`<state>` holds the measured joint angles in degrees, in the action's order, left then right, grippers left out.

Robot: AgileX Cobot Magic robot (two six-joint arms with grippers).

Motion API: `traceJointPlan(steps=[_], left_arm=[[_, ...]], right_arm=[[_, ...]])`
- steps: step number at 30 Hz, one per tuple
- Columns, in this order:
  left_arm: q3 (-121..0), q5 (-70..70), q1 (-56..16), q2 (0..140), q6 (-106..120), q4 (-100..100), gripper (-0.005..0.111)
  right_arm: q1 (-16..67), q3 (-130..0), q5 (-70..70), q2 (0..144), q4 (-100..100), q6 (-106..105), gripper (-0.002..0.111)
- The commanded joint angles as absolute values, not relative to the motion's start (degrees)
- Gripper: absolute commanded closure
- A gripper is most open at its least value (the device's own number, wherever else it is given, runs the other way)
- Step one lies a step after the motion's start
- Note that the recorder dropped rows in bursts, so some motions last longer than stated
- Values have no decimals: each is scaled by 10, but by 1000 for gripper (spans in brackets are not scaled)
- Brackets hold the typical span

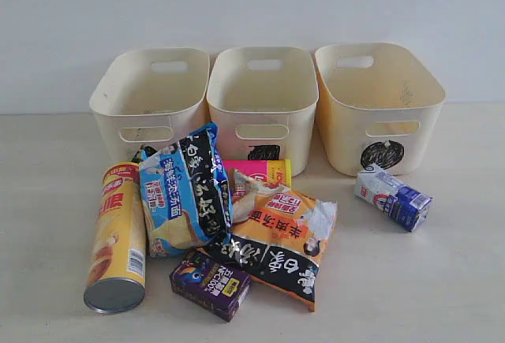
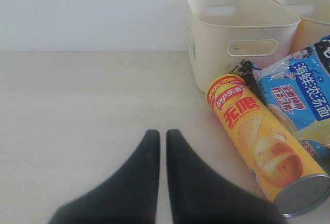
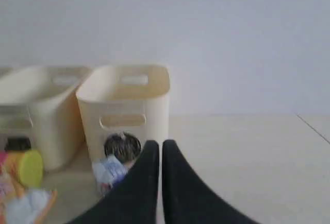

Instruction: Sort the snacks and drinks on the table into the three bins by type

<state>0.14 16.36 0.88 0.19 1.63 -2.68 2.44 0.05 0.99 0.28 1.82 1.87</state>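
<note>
Three cream bins stand in a row at the back: left bin (image 1: 118, 98), middle bin (image 1: 229, 95), right bin (image 1: 418, 98) with a scribbled circle. In front lie a yellow chip tube (image 1: 117, 236), a blue-white-black chip bag (image 1: 183, 189), an orange-black chip bag (image 1: 280, 240), a pink tube (image 1: 256, 171) partly covered by the bags, a dark purple carton (image 1: 210, 283) and a white-blue carton (image 1: 392, 196). My left gripper (image 2: 162, 134) is shut and empty over bare table beside the yellow tube (image 2: 263, 147). My right gripper (image 3: 161, 144) is shut and empty near the white-blue carton (image 3: 108, 172). Neither gripper shows in the exterior view.
The light wooden table (image 1: 442, 280) meets a plain white wall behind the bins. All three bins look empty inside. The snacks are piled close together, bags overlapping each other and the pink tube.
</note>
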Motion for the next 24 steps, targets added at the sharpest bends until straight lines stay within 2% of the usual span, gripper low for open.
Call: traceJointPlan(steps=[1, 5, 9, 18, 24], left_arm=[[0, 161, 11, 0, 11, -30, 102], [0, 161, 11, 0, 11, -30, 102], [0, 161, 11, 0, 11, -30, 102], [0, 161, 11, 0, 11, -30, 102], [0, 161, 11, 0, 11, -30, 102]], right_arm=[[22, 0, -84, 0, 52, 88, 108], [23, -5, -163, 3, 52, 106, 108], [23, -84, -134, 62, 48, 88, 108], [25, -265, -66, 299, 36, 82, 108], [59, -351, -21, 426, -8, 64, 108]])
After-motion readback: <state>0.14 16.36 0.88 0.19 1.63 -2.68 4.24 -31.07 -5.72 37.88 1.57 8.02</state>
